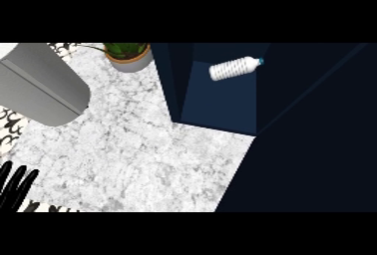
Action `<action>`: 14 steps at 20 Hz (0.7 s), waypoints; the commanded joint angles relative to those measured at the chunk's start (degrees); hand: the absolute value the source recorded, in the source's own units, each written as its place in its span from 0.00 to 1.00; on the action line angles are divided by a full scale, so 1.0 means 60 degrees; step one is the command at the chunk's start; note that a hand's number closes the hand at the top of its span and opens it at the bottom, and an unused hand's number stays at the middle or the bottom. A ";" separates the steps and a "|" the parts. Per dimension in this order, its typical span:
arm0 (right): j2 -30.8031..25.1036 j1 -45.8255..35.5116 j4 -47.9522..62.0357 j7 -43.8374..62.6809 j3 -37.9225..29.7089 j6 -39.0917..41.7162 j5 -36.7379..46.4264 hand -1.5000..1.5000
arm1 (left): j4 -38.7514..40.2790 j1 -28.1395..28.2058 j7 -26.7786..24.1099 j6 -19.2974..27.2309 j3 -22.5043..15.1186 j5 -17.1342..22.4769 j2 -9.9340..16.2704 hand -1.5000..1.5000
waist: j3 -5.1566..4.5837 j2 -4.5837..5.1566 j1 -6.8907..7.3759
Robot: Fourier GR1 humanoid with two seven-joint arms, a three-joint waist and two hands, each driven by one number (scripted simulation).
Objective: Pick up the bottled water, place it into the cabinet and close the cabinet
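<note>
The bottled water (234, 68), white and ribbed with a teal cap, lies on its side inside the dark blue cabinet (221, 107), near its far end. The cabinet door (316, 134) stands open and fills the right side of the view as a dark panel. My left hand (15, 187) shows at the lower left edge, fingers straight and pointing up, far from the bottle and touching nothing. My right hand is nowhere in the view.
A grey rounded appliance (40, 84) stands at the upper left of the marble counter (125, 149). A potted plant (129, 56) sits at the back, just left of the cabinet.
</note>
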 commanded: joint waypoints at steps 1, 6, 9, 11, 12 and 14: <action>0.1300 -0.0367 0.0525 0.1043 0.0307 -0.0833 -0.0584 1.00 | 0.0033 0.0026 -0.0130 -0.0327 0.0205 0.0097 0.0179 0.00 | 0.0018 0.0075 0.0097; 0.2028 -0.0680 0.1095 0.1156 -0.0029 -0.0909 -0.1401 1.00 | -0.0227 -0.0105 0.0094 -0.0371 0.0281 0.0241 0.0300 0.00 | 0.0056 0.0216 0.0251; 0.2685 -0.1162 0.1767 0.1641 -0.0165 -0.1069 -0.2241 1.00 | -0.0244 -0.0054 0.0142 -0.0397 0.0283 0.0246 0.0313 0.00 | 0.0074 0.0200 0.0290; 0.3220 -0.1738 0.2217 0.1740 -0.0497 -0.1161 -0.2859 1.00 | -0.0267 -0.0141 0.0112 -0.0423 0.0406 0.0255 0.0353 0.00 | 0.0092 0.0219 0.0404; 0.3465 -0.2011 0.2588 0.1931 -0.0451 -0.1147 -0.3195 1.00 | -0.0102 -0.0136 0.0097 -0.0513 0.0453 0.0317 0.0343 0.00 | 0.0085 0.0197 0.0367; 0.3815 -0.2594 0.3262 0.2300 -0.0647 -0.1148 -0.3717 1.00 | -0.0020 -0.0048 0.0098 -0.0735 0.0571 0.0386 0.0506 0.00 | 0.0090 0.0160 0.0427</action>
